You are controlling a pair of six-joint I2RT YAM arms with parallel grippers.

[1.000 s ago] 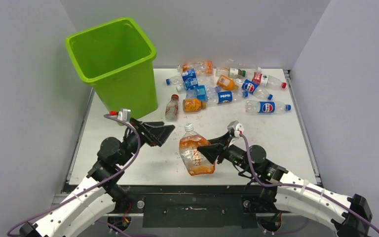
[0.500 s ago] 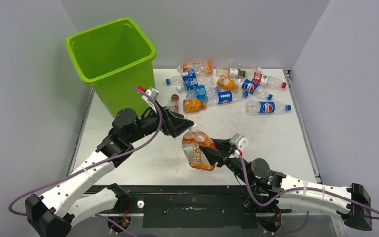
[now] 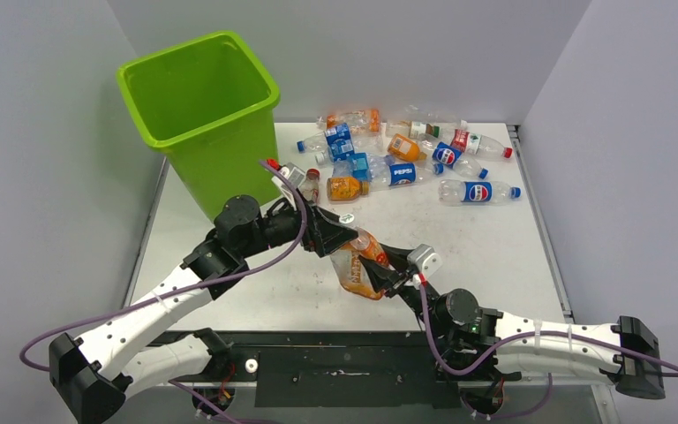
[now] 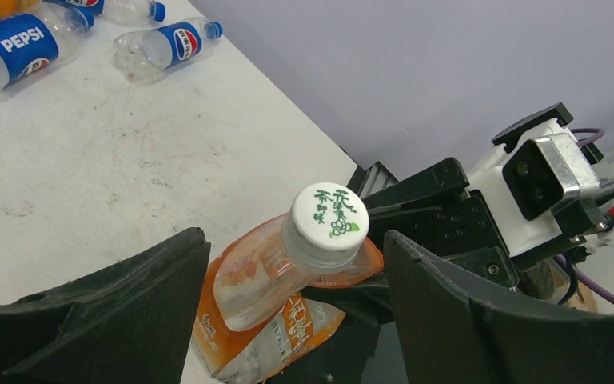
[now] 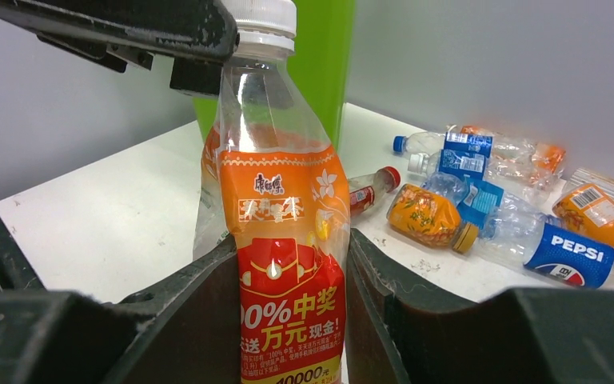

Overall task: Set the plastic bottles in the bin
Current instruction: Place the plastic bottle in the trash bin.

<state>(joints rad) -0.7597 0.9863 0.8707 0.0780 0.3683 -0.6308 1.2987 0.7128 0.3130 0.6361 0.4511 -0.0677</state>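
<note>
An orange-and-red labelled plastic bottle (image 3: 357,261) with a white cap (image 4: 329,214) is held off the table in the middle, its body dented. My right gripper (image 3: 380,269) is shut on its lower label (image 5: 284,272). My left gripper (image 3: 346,237) straddles the bottle's neck, one finger (image 4: 160,280) by the shoulder, the other (image 4: 440,280) standing off the cap, so it is open. The lime-green bin (image 3: 221,168) stands at the back left, behind the left arm. Several more plastic bottles (image 3: 406,155) lie in a heap at the back of the table.
A small red-capped bottle (image 3: 307,190) lies close to the bin's right side. One Pepsi bottle (image 3: 477,191) lies apart at the right of the heap. Grey walls enclose the table on three sides. The left arm crosses the table's left half.
My left gripper has swung right from beside the bin onto the bottle's top, and its jaws have narrowed. The right gripper has lifted and tilted the bottle toward it.
</note>
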